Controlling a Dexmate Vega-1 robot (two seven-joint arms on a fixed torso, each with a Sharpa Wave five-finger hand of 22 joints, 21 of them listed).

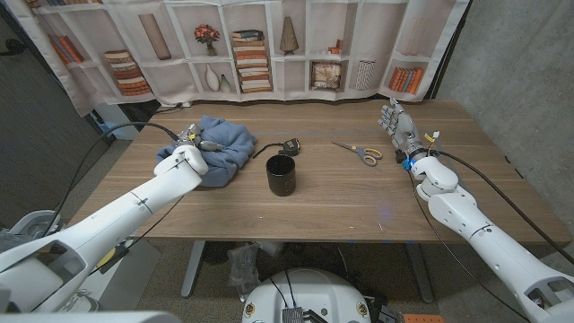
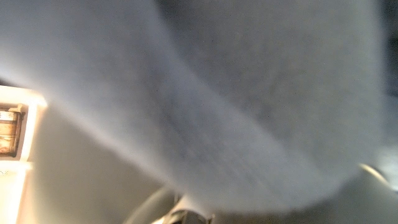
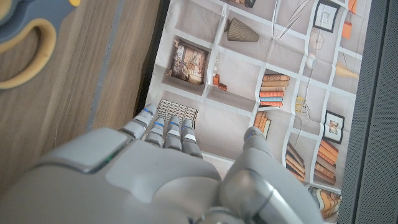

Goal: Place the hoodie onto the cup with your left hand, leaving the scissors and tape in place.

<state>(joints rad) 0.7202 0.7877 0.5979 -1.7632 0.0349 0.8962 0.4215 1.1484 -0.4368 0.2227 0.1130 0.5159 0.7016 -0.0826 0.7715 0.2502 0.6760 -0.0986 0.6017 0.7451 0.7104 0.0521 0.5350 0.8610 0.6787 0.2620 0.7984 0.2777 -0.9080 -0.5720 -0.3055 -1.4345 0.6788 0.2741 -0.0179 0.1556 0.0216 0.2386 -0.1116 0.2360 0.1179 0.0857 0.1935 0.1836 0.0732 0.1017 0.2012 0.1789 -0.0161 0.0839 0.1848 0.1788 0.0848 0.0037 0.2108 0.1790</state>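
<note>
Left robot hand [image 1: 190, 149] is buried in the blue hoodie [image 1: 224, 148] at the far left of the table [image 1: 341, 202]. Looks like it's gripping the fabric, though the fingers are mostly hidden, so can't say for sure. The black cup [image 1: 282, 175] stands just right of the hoodie and a bit nearer, so the carry goes rightward. Right robot hand [image 1: 401, 130] waits released, far right, beside the scissors [image 1: 360, 152]. Small black thing [image 1: 291, 144], maybe the tape, sits behind the cup.

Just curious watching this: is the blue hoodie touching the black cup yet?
Apart. The head view shows bare wood between the hoodie and the cup.
</note>
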